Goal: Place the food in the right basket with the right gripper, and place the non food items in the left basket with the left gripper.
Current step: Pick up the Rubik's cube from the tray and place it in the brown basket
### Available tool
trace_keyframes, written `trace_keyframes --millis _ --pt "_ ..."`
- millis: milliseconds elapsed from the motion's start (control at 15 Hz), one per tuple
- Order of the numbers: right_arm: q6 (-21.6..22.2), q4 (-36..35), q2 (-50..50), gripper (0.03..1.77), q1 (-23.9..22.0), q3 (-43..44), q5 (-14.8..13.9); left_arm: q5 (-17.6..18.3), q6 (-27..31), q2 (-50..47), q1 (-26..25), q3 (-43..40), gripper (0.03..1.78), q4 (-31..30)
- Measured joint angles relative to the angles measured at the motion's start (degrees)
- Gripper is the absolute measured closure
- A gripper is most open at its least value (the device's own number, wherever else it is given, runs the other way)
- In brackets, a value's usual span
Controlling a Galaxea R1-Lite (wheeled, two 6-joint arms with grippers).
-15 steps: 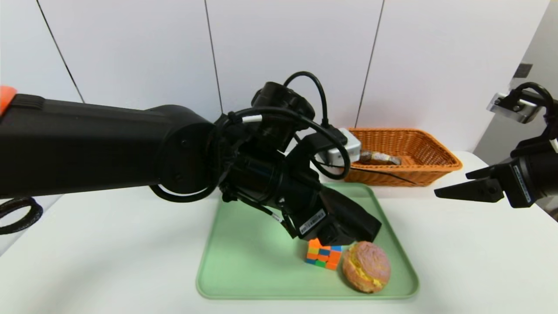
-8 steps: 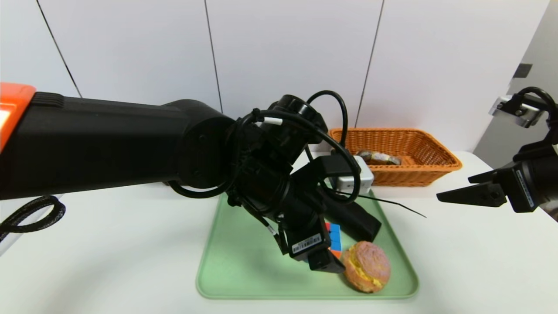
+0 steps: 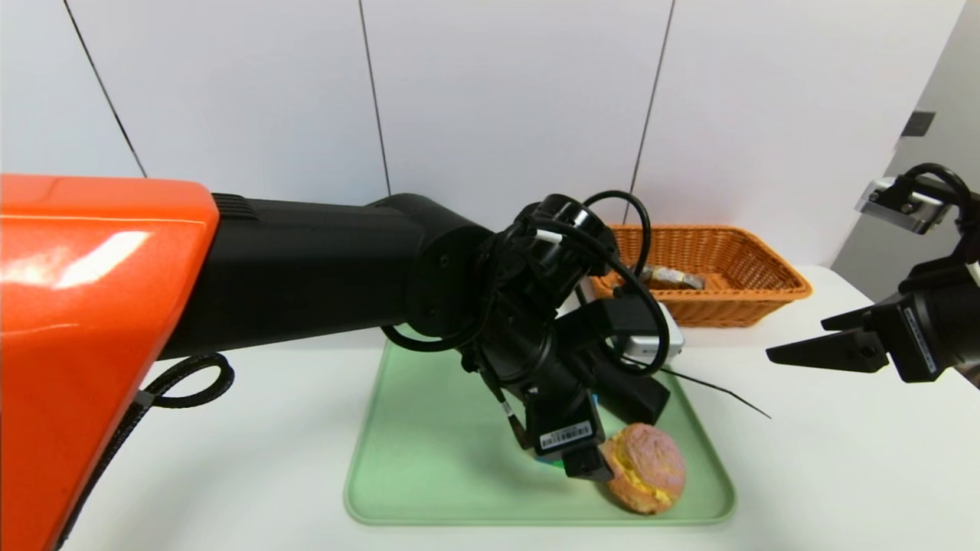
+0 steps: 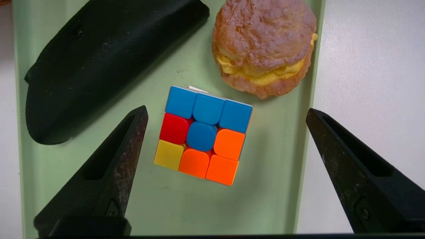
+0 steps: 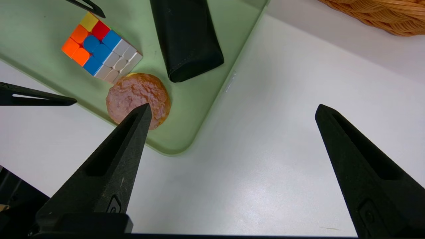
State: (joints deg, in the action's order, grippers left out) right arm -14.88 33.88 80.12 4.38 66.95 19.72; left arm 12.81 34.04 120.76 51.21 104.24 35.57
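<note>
Left wrist view: left end effector (image 4: pixel 225 139) is straight above the puzzle cube (image 4: pixel 203 134), fingers spread wide with nothing between them, one tip on either side of the cube and both clear of it. The cube sits flat on the green tray (image 4: pixel 265 199), roughly centred in the gap but turned a bit against the closing line, so I'd expect the fingers to land on corners rather than faces unless the wrist rotates. Cube has no long axis, so any face pair would do. Neighbours are tight: the bun (image 4: pixel 264 46) is just beside the cube's far corner, a thin gap at most, and the black fabric pouch (image 4: pixel 99 63) lies diagonally close to one fingertip. The other fingertip hangs past the tray rim over the white bench (image 4: pixel 365 83); on descent it could catch that rim. Head view confirms the left arm is reached across the tray, end effector low and next to the bun (image 3: pixel 643 467). Right end effector (image 3: pixel 796 353) is parked well apart above the bench on the right, also spread with nothing held; the bun is its job and it's the nearer arm to the orange-tan basket (image 3: pixel 766 264), which already holds a foil pack. Dark brown basket isn't visible; the left arm covers that side.
</note>
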Motion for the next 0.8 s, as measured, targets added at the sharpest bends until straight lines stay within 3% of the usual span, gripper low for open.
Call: trace_keyframes --millis 267,800 --pt "-0.02 0.05 -0.05 0.1 0.0 -0.24 0.09 -1.79 0.74 2.17 0.02 3.41 0.12 5.35" --pt "-0.13 -0.72 -0.73 0.1 -0.77 -1.93 0.11 -3.17 0.68 6.52 -0.04 6.67 0.12 5.3"
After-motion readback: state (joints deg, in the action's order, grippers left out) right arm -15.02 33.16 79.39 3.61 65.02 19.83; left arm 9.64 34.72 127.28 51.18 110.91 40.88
